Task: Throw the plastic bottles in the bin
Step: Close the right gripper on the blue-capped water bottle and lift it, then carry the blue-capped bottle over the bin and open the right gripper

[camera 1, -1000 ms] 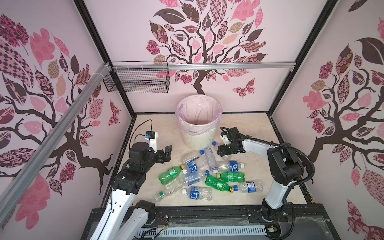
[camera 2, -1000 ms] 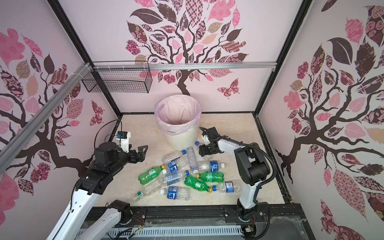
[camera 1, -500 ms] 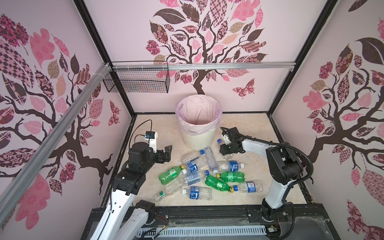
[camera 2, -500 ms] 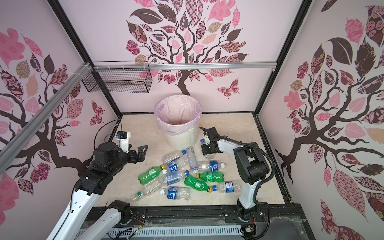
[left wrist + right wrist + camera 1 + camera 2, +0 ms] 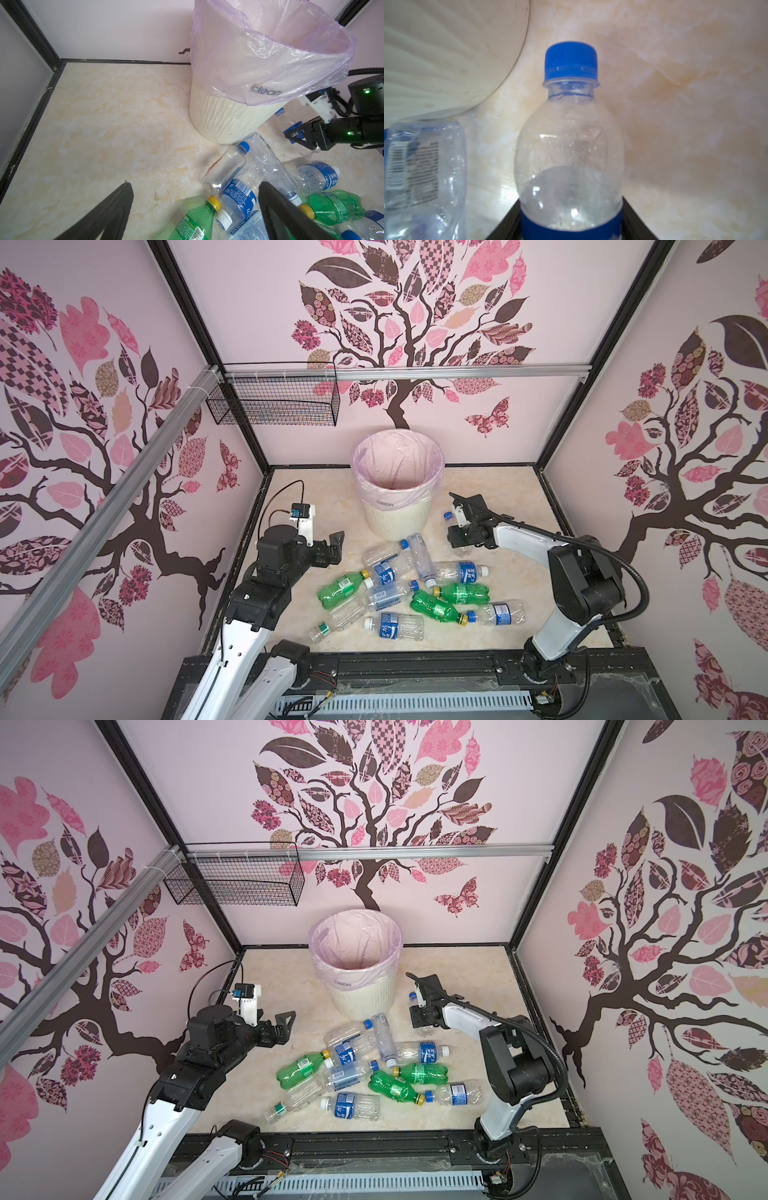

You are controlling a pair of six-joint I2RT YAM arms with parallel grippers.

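Right gripper (image 5: 457, 536): fingers pinching clear blue-capped bottle (image 5: 571, 145) at its blue label, just right of the bin (image 5: 395, 522), frame centre.
Left gripper (image 5: 194, 185): fingers spread wide, empty.
Other plastic bottles (image 5: 432, 605): heaped lower centre, below the bin.

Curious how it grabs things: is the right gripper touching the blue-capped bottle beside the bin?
Touching. In the right wrist view, fingers of the right gripper meet both sides of the blue-capped bottle, no gap.
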